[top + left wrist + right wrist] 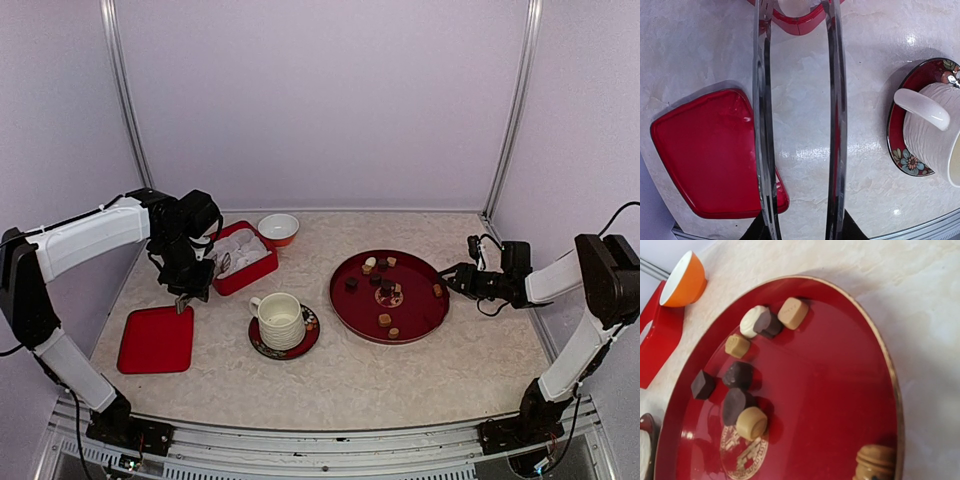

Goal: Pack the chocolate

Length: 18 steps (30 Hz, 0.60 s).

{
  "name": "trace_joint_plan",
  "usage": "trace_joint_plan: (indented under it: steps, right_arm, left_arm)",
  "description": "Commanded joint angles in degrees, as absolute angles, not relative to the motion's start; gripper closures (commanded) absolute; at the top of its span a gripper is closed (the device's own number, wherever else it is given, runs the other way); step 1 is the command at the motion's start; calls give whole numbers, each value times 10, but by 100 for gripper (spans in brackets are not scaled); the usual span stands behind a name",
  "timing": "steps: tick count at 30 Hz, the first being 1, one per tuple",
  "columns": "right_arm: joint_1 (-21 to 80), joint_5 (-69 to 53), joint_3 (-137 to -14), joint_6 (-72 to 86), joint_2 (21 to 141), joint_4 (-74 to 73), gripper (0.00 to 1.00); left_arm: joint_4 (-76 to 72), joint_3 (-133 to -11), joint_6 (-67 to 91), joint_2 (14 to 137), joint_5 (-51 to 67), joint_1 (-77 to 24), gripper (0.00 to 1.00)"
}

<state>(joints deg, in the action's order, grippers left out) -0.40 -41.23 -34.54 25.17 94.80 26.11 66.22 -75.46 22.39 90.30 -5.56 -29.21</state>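
Several small chocolates (380,285), dark brown, tan and white, lie on a round red tray (345,310). The right wrist view shows them closely: a tan one (751,423), a dark one (737,374), a white one (751,321), and a ridged tan one (875,462) by the rim. My left gripper (195,285) is shut on metal tongs (836,125). Their arms stand apart and reach toward an open red box (255,272) lined with white paper. My right gripper (455,275) hovers at the tray's right rim. Its fingers are parted.
A red lid (155,340) lies flat at the left, below the tongs' left arm (705,150). A white ribbed cup (280,318) stands on a flowered saucer (900,150) in the middle. An orange bowl (278,228) sits behind the box.
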Motion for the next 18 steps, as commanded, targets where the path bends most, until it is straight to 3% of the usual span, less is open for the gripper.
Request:
trace_joint_plan:
  steps: [1, 12, 14, 15, 18]
  right_arm:
    - [-10, -416, -342, 253, 936, 275, 41]
    - [-10, -403, -343, 246, 904, 250, 38]
    - [-10, -398, -342, 243, 894, 241, 32]
    - [-10, -397, -343, 242, 889, 238, 25]
    - [-10, -395, -345, 240, 878, 226, 19]
  left_arm:
    - [667, -785, 218, 893, -58, -292, 67]
    - [655, -972, 172, 979, -119, -413, 65]
    - [654, -1007, 160, 1004, -124, -435, 64]
    - [653, -1025, 154, 1016, -122, -445, 64]
    - [642, -1062, 137, 1051, -112, -473, 63]
